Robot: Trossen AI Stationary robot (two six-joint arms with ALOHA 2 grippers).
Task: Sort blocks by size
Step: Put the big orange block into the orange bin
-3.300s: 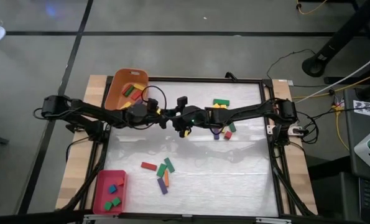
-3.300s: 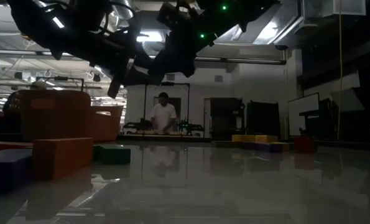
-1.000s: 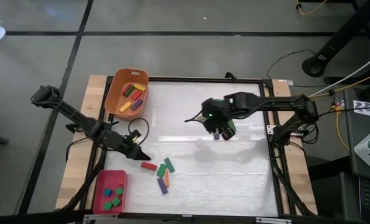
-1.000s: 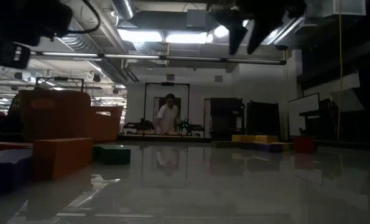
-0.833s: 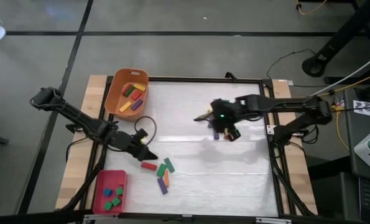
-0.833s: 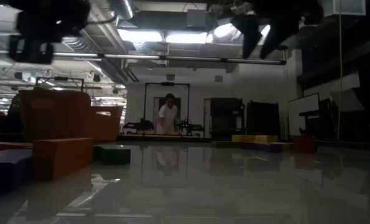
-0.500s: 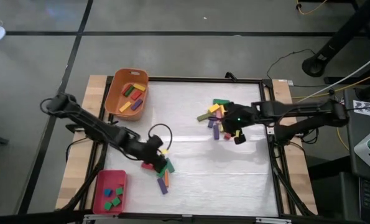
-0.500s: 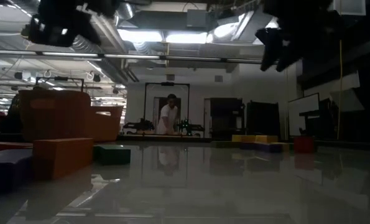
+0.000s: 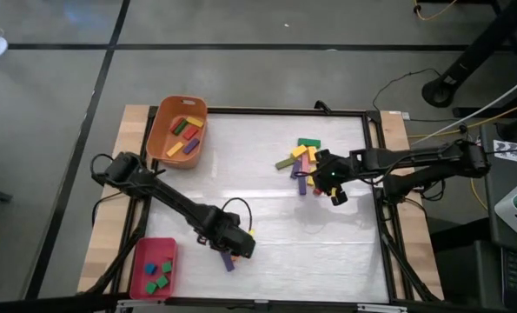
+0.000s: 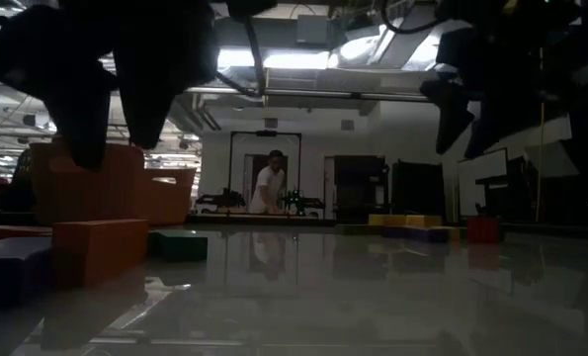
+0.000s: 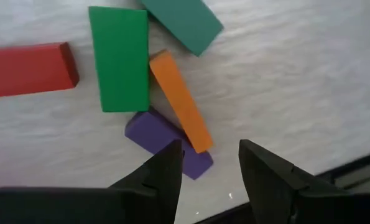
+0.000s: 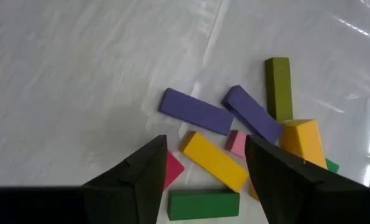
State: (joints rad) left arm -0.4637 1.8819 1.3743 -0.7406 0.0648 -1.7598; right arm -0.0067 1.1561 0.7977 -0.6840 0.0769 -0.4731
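Sorting half done | some blocks (image 9: 179, 130) in orange tub (image 9: 160, 130) and red tray (image 9: 141, 257), two piles still on table (image 9: 267, 235) | left gripper (image 11: 209, 163) fingers apart over near pile, holding nothing | right gripper (image 12: 204, 163) fingers apart over far pile, holding nothing

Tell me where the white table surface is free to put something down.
Free: the middle strip of the white table between the two block clusters, and the near right corner. Crowded: around the left gripper over the near bars, and the right gripper beside the far cluster.

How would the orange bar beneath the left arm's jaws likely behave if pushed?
The orange bar looks solid and flat-sided, so it would probably slide, not roll. It touches the purple bar and green block, so a push may shift them too.
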